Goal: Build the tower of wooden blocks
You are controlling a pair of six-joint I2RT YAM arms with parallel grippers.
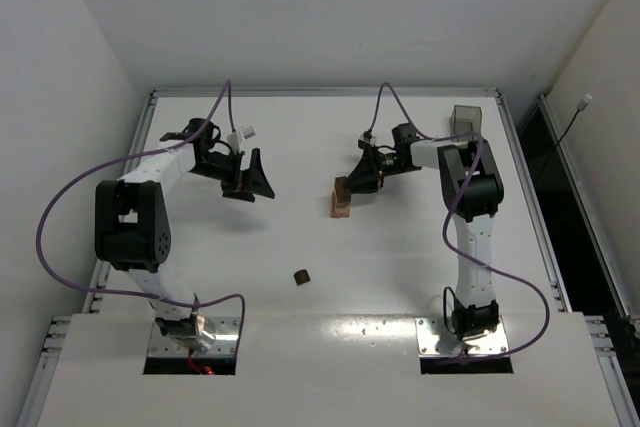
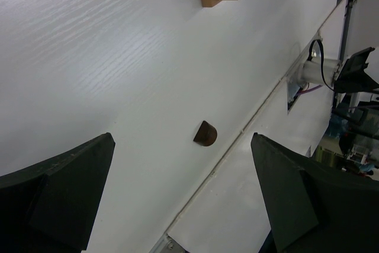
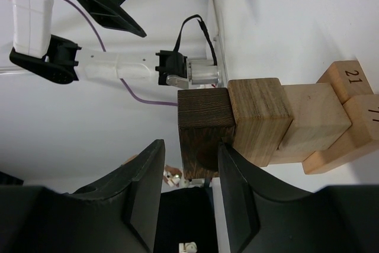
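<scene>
Tower [image 1: 342,199] nearly built: time to let go

The tower stands out on the white table [image 1: 400,267]. On its top is a dark brown block [image 3: 204,128]. Under that come a mid-brown block [image 3: 260,119] and a light tan block [image 3: 314,117]. At the bottom are 2 tan pieces [image 3: 346,87], and 1 of them is marked 21.

The right gripper [image 3: 190,149] is at the top of the tower. Its 2 fingers are part way open, 1 on each side of the dark brown block. There is a little gap between 1 finger and the block, so it does not look like a squeeze. The other finger may be touching the block, but I cannot tell.

The left gripper [image 2: 182,146] hangs well to the left of the tower. It is wide open with nothing in it.

A small dark half-round piece [image 2: 205,134] lies alone, nearer the arm bases than the tower is.

I think the step in hand is letting go of the top block. Next, the right gripper should open more and pull away slowly, so it does not bump the tower. After that, the half-round piece could go on top of the tower.
</scene>
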